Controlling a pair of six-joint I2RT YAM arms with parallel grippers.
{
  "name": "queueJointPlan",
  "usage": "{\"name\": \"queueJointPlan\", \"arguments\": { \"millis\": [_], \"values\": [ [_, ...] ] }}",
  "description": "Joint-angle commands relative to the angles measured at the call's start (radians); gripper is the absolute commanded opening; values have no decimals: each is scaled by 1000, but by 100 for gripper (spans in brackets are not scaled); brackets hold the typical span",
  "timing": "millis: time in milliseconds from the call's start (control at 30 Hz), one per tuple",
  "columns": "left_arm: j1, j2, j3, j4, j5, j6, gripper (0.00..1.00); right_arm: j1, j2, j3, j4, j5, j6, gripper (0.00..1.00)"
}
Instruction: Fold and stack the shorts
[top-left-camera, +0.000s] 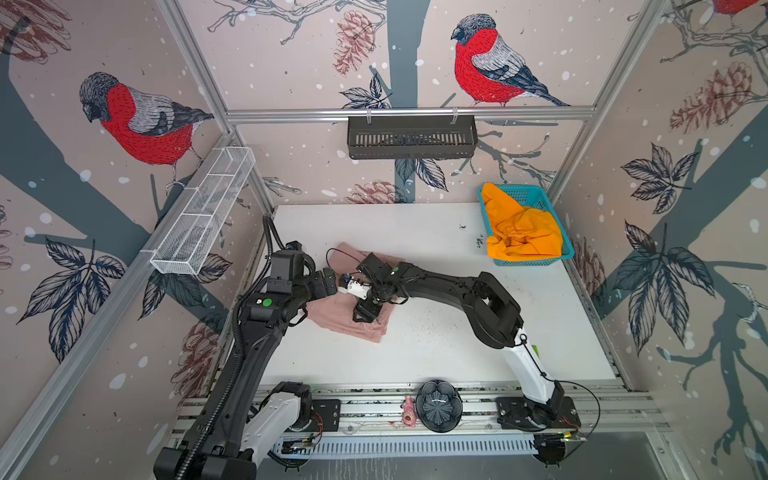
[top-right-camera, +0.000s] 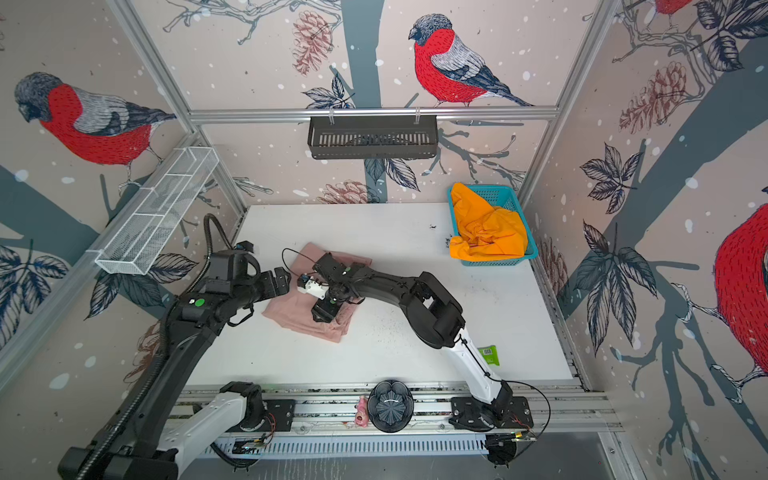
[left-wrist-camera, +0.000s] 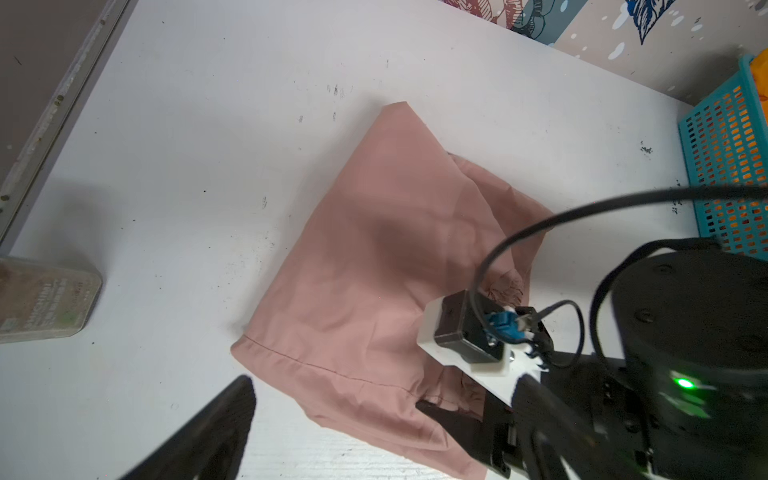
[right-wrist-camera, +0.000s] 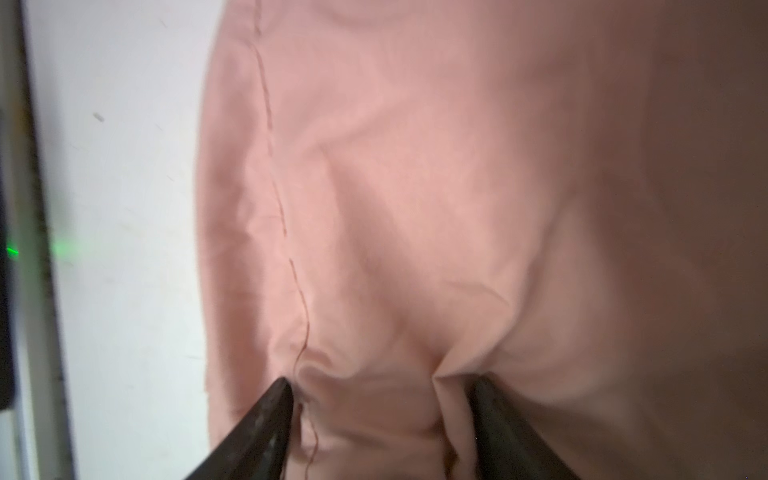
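Where print occurs, none can be read: a green barcode label (top-right-camera: 490, 356) on the right arm and a blurred tin (left-wrist-camera: 41, 299); the pink shorts (top-left-camera: 365, 328) are laid on the table (top-left-camera: 415, 232), partly hidden by the right hand (right-wrist-camera: 378, 399), which is spread with fingertips (right-wrist-camera: 278, 399) pressed into the cloth; the left hand (top-left-camera: 325, 281) is released at their edge; the orange shorts (top-left-camera: 519, 232) are heaped in a teal basket (top-left-camera: 536, 262).
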Motion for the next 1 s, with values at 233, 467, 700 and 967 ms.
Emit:
{"name": "queueJointPlan", "arguments": {
  "millis": [233,467,700,967],
  "values": [
    [20,-20,-5,7,66,-3,97,-145,8,155,92,180,-70,84],
    [20,-19,-67,18,137,-33,97,-195,213,338,102,172,-127,87],
    [20,-43,-209,146,257,-126,97,-273,243,318,129,170,-54,86],
    [20,8,-359,344,322,-204,97,-376,38,-138,319,24,104,72]
  ]
}}
